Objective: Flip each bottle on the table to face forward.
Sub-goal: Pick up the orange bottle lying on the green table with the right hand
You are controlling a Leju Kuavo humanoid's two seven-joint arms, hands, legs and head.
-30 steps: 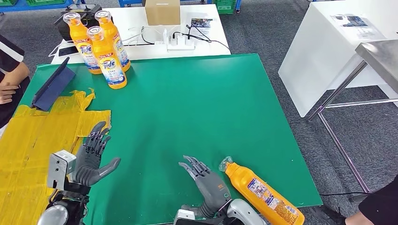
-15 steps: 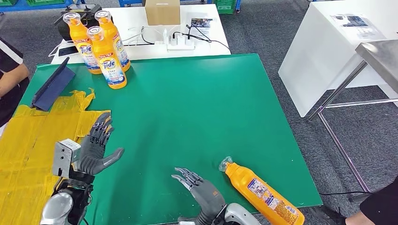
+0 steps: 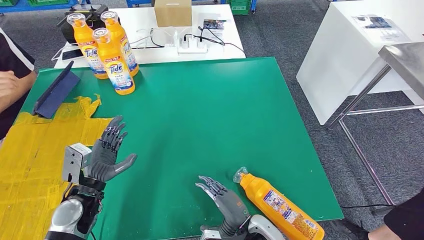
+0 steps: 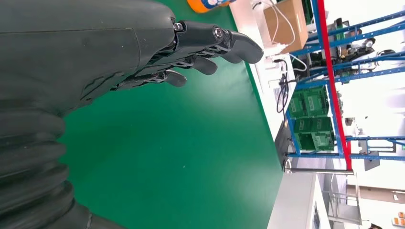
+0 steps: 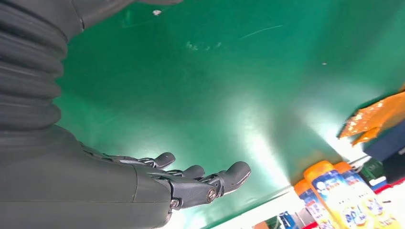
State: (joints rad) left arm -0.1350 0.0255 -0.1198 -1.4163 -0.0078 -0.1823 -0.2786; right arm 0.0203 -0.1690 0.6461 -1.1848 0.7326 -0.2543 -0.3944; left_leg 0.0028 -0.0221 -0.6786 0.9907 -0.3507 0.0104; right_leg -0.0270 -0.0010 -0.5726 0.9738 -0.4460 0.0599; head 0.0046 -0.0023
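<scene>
An orange bottle [image 3: 279, 204] lies on its side at the near right edge of the green table [image 3: 200, 115], cap toward the middle, back label up. Three orange Tide bottles [image 3: 106, 50] stand upright at the far left corner, front labels showing; they appear too in the right wrist view [image 5: 344, 195]. My right hand [image 3: 223, 202] hovers open just left of the lying bottle's cap, not touching it. My left hand [image 3: 106, 155] is raised open over the table's near left, fingers spread, holding nothing. Its fingers [image 4: 210, 43] also show in the left wrist view.
Yellow paper [image 3: 35, 160] covers the table's left side, with a dark blue folder [image 3: 55, 92] at its far end. A person's arm [image 3: 12, 85] rests at the far left. Behind stands a white table [image 3: 150, 35] with a cardboard box [image 3: 173, 12] and power strip [image 3: 192, 47].
My left hand has risen and moved slightly forward and right. My right hand drew back toward me, then came a little forward and right toward the cap. The person's arm at the left shifted.
</scene>
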